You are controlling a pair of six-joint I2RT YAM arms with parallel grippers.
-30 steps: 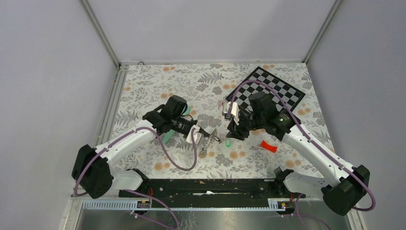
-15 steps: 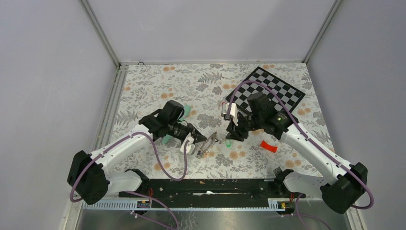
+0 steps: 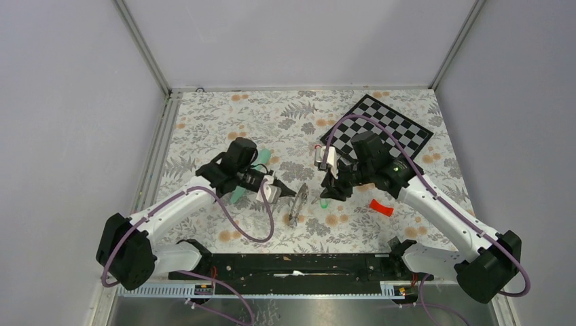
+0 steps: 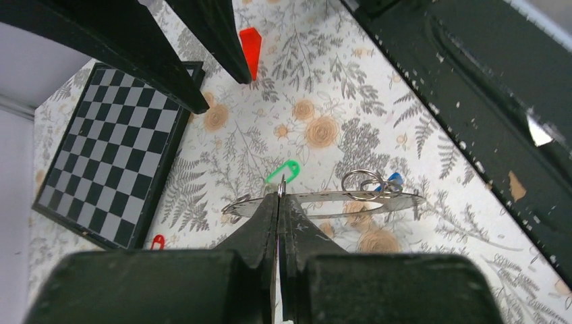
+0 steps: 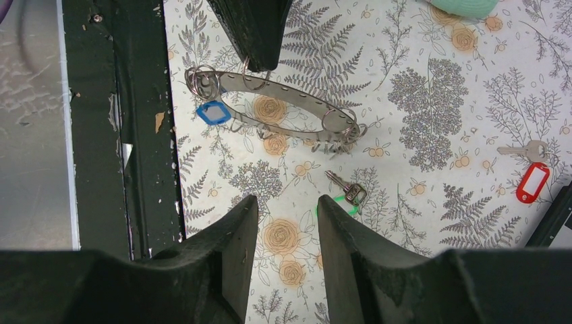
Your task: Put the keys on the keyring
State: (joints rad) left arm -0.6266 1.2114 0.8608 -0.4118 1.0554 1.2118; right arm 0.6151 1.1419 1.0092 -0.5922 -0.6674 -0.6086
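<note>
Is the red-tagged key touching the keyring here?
Apart. The right wrist view shows the red-tagged key lying well to the side of the keyring, with bare floral tablecloth between them.

This is looking like a robotics lab test cell: plain grey panels are closing in the floral-covered table on its left, far and right sides, aluminium posts are framing the far corners, a calibration-style checkerboard is lying far right, and two cabled arms are sitting on a black rail along the near edge.
</note>
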